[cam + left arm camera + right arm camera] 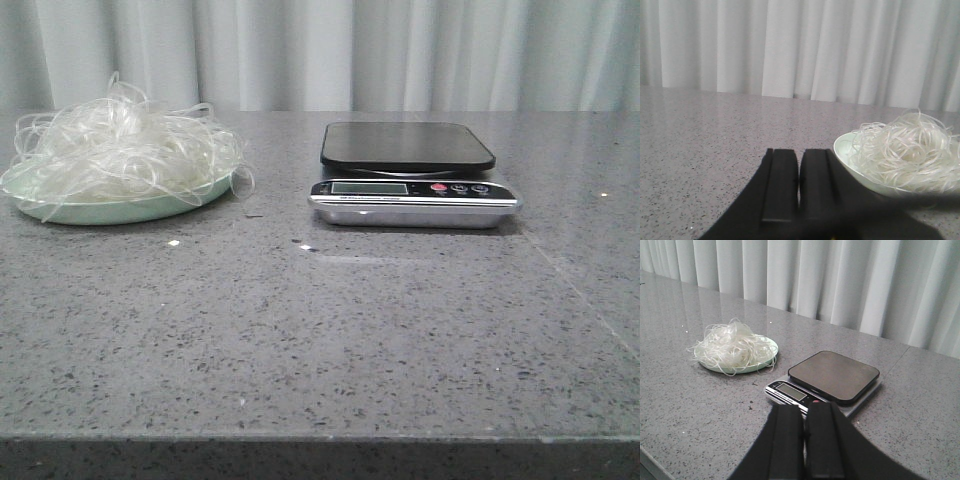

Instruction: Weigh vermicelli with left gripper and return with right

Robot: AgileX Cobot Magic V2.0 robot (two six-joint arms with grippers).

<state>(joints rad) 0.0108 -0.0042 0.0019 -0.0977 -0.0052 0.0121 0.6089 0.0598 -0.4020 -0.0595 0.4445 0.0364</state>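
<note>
The vermicelli (125,145) is a loose whitish tangle heaped on a pale green plate (90,210) at the table's far left. It also shows in the left wrist view (910,150) and the right wrist view (732,345). A kitchen scale (407,150) with a black platform stands at centre right, its platform bare; it also shows in the right wrist view (834,375). My left gripper (799,152) is shut and empty, just beside the plate (860,172). My right gripper (805,410) is shut and empty, in front of the scale. Neither gripper shows in the front view.
The grey speckled table (320,340) has its front edge near the bottom of the front view. A pale pleated curtain (320,50) hangs behind the table. The scale's display and buttons (415,189) face the front.
</note>
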